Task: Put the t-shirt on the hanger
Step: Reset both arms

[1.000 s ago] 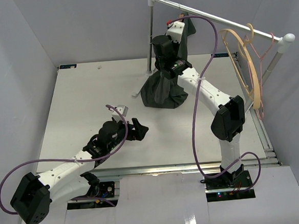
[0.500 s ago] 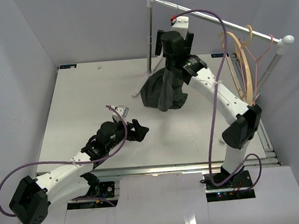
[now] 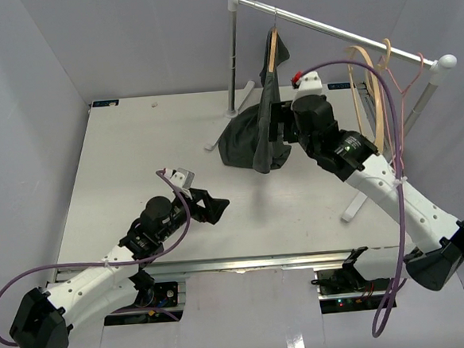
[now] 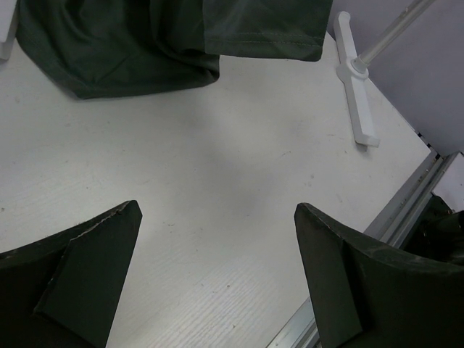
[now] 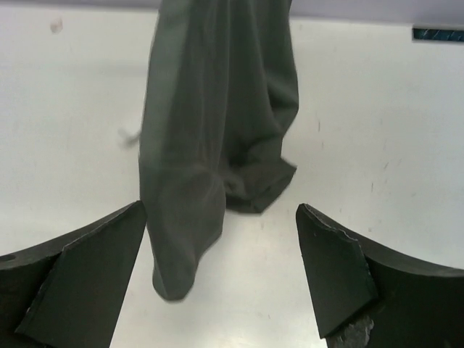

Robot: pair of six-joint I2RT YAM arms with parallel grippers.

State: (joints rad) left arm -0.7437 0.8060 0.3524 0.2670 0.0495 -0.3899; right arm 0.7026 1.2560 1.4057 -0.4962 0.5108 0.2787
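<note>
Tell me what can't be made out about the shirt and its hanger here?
Top view: how much of the hanger sits inside the t-shirt; fabric covers it, seen edge-on.
Right wrist view: hanger cut off by the top edge.
Left wrist view: only the t-shirt's lower folds; rest cut off.

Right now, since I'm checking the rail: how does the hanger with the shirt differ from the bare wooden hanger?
The loaded hanger carries the dark shirt, its hem bunched on the table; the bare hanger carries nothing. The loaded hanger hangs near the left post of the rail, the bare hanger near its right end. Both are light wood, hooked on that rail.
</note>
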